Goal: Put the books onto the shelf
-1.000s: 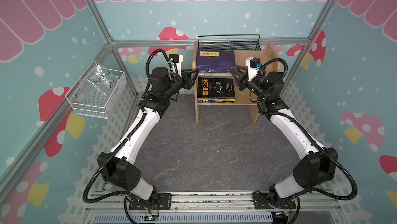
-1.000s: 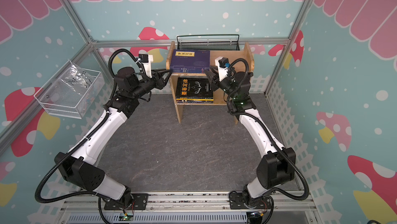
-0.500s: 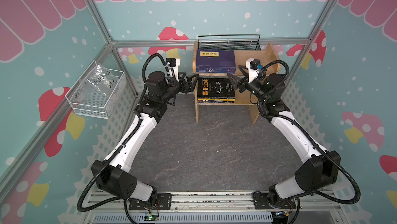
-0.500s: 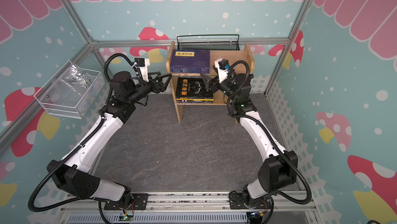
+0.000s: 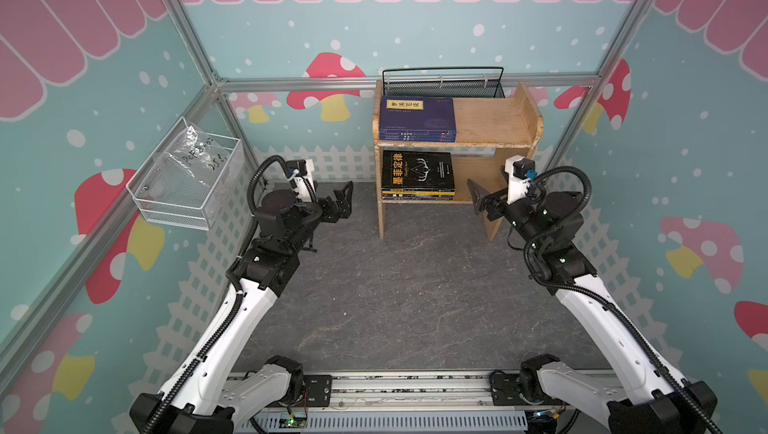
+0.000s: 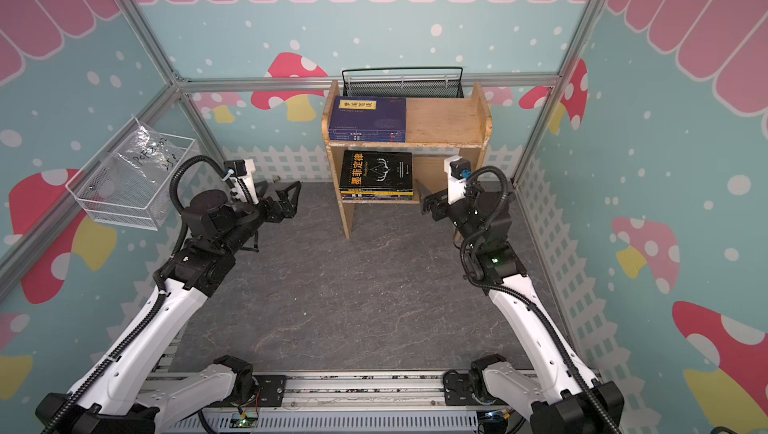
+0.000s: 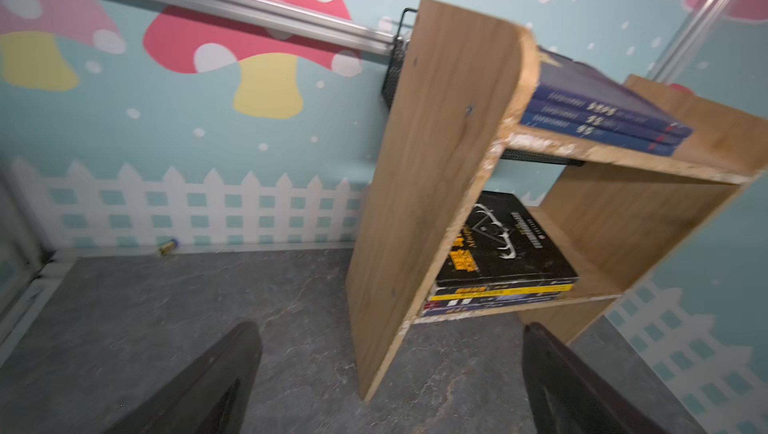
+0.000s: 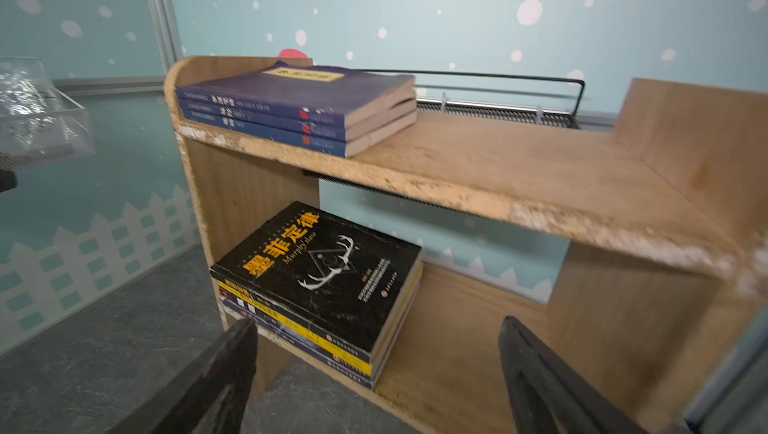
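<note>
left end effector [image 5: 338, 203]: mine, open wide, nothing between the fingers [image 7: 208, 382]. It hangs over the worktop [image 5: 395, 286] beside the shelf's left side panel, not touching it.
right end effector [image 5: 481, 202]: also open and empty. It sits in front of the right half of the lower tier, near the front edge, clear of every book.
shelf [image 5: 490, 120]: upright at the back of the worktop against the rear wall, front edges worn pale.
top tier: three navy books [image 5: 417, 118] stacked flat at the left end against the side panel, yellow title label facing up. The right half is bare wood.
lower tier: black book [image 5: 417, 170] lies flat on top of a stack at the left end. A yellow-spined book [image 7: 519, 291] lies under it, with darker spines below; I can't tell how many.
black mesh basket [image 5: 442, 86]: on the rear wall, right behind the shelf top.
white wire basket [image 5: 187, 178]: on the left wall, holding a clear plastic bag, well apart from the shelf.
</note>
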Tool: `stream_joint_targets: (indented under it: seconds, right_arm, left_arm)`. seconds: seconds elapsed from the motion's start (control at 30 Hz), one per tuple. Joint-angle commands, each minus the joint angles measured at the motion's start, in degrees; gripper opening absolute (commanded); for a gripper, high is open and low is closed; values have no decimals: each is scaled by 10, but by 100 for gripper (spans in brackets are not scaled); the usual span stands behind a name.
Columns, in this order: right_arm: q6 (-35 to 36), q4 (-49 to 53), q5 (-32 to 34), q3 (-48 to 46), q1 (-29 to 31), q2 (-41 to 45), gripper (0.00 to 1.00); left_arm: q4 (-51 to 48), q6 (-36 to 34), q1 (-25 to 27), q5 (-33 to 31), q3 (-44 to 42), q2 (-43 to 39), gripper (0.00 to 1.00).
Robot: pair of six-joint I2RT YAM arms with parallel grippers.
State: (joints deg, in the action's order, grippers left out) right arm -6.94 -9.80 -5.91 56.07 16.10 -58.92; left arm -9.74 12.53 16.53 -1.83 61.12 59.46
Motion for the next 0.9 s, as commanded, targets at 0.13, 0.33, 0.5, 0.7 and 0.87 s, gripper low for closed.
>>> stream_joint_targets:
  seconds: [0.13, 0.33, 0.5, 0.7, 0.87]
  right_arm:
    - [-2, 34, 299, -159, -3, 89, 99]
    - [-53, 18, 401, -209, -8, 43, 99]
    - [-58, -44, 443, -232, -16, -28, 99]
    - [-43, -186, 431, -286, -39, -60, 99]
    - [-23, -332, 377, -346, -82, -99, 100]
  left_arm:
    - [76, -37, -17, -249, -173, -58, 99]
    - [308, -67, -38, -273, -330, -47, 99]
    - [435, -87, -73, -271, -397, 18, 99]
    - [560, -92, -93, -246, -441, 101, 99]
    - [646, -98, -104, -225, -467, 154, 99]
